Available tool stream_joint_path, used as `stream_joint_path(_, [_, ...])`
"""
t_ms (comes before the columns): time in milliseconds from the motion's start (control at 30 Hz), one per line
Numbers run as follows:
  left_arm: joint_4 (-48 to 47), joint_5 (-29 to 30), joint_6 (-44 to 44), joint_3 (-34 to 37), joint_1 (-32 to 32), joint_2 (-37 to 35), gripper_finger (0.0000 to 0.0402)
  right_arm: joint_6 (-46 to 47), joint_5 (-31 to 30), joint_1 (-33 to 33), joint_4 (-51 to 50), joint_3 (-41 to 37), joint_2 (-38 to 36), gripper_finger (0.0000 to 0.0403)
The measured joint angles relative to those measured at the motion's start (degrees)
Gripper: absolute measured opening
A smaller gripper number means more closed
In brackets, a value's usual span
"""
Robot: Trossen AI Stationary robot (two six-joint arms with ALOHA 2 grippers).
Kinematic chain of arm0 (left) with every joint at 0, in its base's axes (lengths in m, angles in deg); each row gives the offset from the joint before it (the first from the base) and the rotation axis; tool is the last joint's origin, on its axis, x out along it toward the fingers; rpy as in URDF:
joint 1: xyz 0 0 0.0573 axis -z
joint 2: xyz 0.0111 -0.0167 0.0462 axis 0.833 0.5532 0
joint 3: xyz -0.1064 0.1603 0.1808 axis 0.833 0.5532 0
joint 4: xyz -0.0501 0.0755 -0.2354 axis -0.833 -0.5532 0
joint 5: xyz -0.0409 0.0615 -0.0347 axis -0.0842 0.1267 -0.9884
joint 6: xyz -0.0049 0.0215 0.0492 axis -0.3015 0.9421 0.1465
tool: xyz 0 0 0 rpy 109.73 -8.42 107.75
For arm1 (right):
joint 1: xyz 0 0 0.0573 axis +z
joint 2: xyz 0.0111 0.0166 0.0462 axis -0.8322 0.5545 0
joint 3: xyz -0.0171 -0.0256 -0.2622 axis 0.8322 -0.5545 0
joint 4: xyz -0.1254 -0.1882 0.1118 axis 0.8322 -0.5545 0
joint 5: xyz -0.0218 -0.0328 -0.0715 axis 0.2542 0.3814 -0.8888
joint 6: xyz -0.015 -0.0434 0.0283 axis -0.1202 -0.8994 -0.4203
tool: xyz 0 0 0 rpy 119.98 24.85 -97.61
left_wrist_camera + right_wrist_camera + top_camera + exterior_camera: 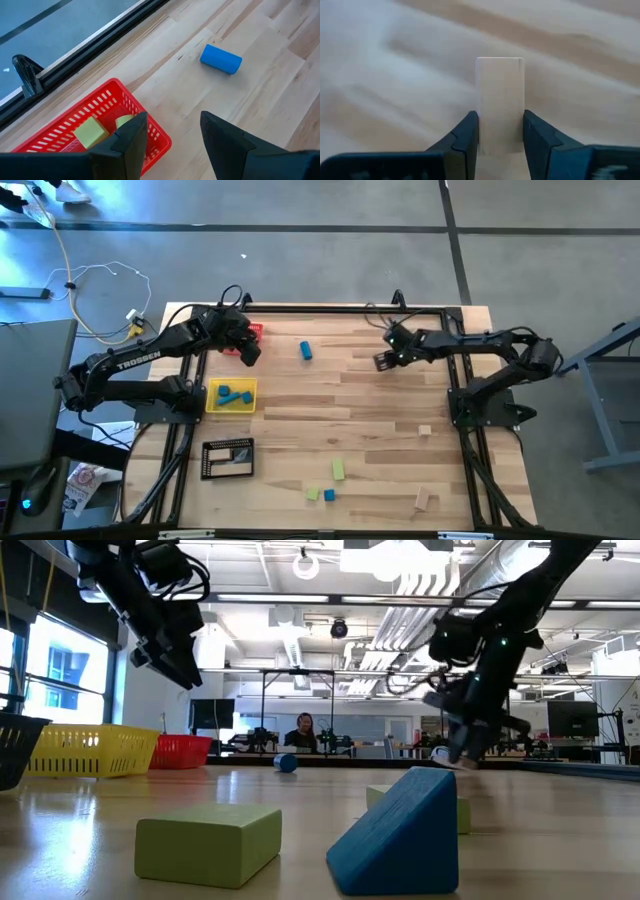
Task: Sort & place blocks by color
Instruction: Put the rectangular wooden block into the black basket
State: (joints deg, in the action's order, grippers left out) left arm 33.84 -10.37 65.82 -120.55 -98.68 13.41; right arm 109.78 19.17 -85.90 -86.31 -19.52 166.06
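Low view, nearest the lens: a green block [208, 840] and a blue wedge [397, 834] lie on the table [560, 840], with another green block [452, 808] just behind the wedge. Seen from above, a green bar [338, 469] and two tan blocks [424, 499] [424, 430] also lie toward the near edge, beside a black tray [228, 458]. Farther back, the yellow tray [232, 396] holds blue blocks. The right pincer [500, 132] is clamped on a tan block [500, 100] above mid-table. A blue cylinder [306, 351] lies loose toward the far edge. The left pincer [172, 130], fingers apart and holding nothing, hovers at the red tray [65, 130], which holds two green blocks [90, 132].
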Motion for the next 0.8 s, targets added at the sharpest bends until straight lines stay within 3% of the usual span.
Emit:
stream_joint_path(400, [-0.02,0.00,-0.06,0.00,0.01,0.00,0.0170,2.37,2.63,15.39,21.38,0.05,-0.02,0.0098])
stream_joint_path(600, [-0.02,-0.07,-1.43,0.00,0.01,0.00,0.0198,0.73,2.91,20.39,30.67,0.07,-0.02,0.0098])
stream_joint_path(800, [0.89,-6.41,-0.70,0.00,0.40,0.00,0.0215,-3.06,0.72,24.42,40.39,0.07,-0.04,0.0098])
